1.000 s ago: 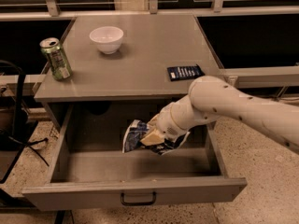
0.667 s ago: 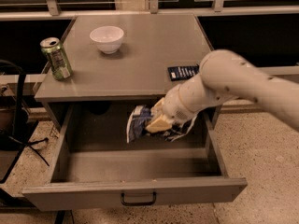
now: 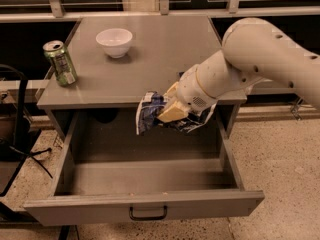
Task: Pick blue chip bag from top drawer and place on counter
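My claw (image 3: pixel 166 113) is pinched tight on the blue chip bag (image 3: pixel 148 115), with my tan fingers (image 3: pixel 172 109) pressed into its crumpled foil. The bag hangs in the air, touching neither the drawer bottom nor the top surface. It sits right in front of the counter's (image 3: pixel 165 49) front edge and over the back part of the open top drawer (image 3: pixel 145 200). Part of the bag spills out at 9 o'clock of my claw, and more of it bulges at 4 o'clock under my wrist. My arm (image 3: pixel 260 54) comes in from 2 o'clock, crossing the counter's right front corner. On the counter, a white bowl (image 3: pixel 114 41) stands at 11 o'clock from the bag, and a green can (image 3: pixel 60 63) stands upright at 10 o'clock, near the left edge. The drawer's black handle (image 3: pixel 148 214) is at 6 o'clock from the bag, centred on the front panel.
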You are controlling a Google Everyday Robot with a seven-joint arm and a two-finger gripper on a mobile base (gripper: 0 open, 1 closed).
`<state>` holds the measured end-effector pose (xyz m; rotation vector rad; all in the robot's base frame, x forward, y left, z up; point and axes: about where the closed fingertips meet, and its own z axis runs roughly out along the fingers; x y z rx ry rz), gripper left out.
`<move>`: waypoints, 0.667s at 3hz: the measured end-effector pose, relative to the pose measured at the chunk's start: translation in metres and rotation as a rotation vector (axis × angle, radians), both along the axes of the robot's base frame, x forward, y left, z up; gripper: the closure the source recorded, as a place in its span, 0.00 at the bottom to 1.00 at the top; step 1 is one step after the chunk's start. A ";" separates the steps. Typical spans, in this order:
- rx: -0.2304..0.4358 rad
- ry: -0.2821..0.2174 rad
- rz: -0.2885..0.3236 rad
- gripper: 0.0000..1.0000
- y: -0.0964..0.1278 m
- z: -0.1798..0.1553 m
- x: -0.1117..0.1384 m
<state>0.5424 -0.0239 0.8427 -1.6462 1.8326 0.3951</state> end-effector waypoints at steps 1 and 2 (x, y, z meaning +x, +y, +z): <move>-0.016 0.019 0.004 1.00 0.003 0.034 0.010; -0.038 0.003 0.022 1.00 0.010 0.080 0.027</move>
